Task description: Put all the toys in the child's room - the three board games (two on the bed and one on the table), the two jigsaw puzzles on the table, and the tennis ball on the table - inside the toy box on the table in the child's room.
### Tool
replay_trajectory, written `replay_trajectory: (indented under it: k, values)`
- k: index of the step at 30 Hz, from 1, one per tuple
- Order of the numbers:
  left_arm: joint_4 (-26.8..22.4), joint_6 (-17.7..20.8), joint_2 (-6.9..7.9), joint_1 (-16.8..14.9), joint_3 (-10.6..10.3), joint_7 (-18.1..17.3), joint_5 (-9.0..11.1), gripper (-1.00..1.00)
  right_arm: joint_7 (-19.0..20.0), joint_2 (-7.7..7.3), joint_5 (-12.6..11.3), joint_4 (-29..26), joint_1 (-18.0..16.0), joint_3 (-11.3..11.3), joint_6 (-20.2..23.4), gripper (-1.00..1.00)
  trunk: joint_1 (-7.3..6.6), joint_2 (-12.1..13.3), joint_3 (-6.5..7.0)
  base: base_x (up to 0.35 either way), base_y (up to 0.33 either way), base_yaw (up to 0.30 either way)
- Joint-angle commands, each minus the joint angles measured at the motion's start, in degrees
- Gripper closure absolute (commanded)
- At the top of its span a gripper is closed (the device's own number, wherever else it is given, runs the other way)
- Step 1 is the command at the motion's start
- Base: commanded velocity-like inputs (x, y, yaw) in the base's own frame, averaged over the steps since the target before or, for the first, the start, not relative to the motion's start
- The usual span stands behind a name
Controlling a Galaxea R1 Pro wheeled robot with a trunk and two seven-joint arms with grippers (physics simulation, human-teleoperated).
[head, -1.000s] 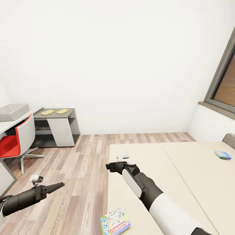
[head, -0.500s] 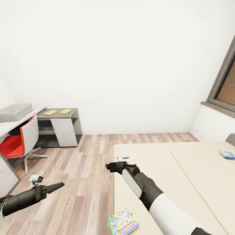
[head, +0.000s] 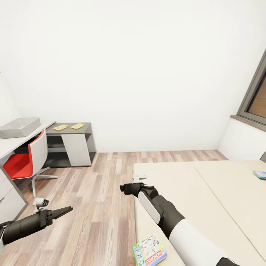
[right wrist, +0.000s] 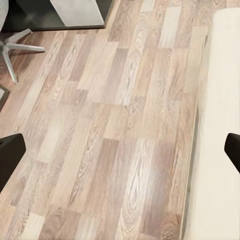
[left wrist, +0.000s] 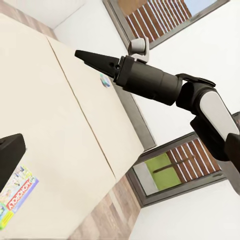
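Note:
On the beige bed [head: 207,192] lie two board games. The white-and-green one [head: 149,251] is near the bed's front corner, below my right forearm, and also shows in the left wrist view [left wrist: 15,192]. The small blue one [head: 260,173] is at the far right. The grey toy box [head: 19,126] stands on the pale table [head: 11,145] at the left. Two flat yellow boards [head: 61,127], which look like the jigsaw puzzles, rest on the dark cabinet. My left gripper [head: 65,211] hangs over the floor. My right gripper [head: 123,188] is open and empty at the bed's edge. The tennis ball is out of view.
A red-and-white swivel chair [head: 26,159] stands by the table. The dark grey cabinet [head: 74,147] sits against the white back wall. Wooden floor [head: 96,184] lies between the table and the bed. A window [head: 256,99] is at the right.
The whole picture has shifted to the right, so the camera has moved. Both arms keep their pose and both grippers hold nothing.

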Motion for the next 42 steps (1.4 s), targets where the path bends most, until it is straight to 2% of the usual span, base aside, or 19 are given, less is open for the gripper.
replay_trajectory:
  k: [1,42]
  values:
    - [0.01,0.61,0.02,-0.04,0.00,-0.24,-0.04,-1.00,-0.54,0.00,-0.56,-0.06,-0.07,0.12,0.12,-1.00,0.04,-0.13,-0.13,0.000,0.172,0.000]
    - [0.01,0.61,0.03,-0.04,0.00,-0.24,0.03,-1.00,-0.54,0.00,-0.56,0.04,-0.07,0.12,0.03,-1.00,0.04,-0.13,-0.13,0.000,0.156,0.000]
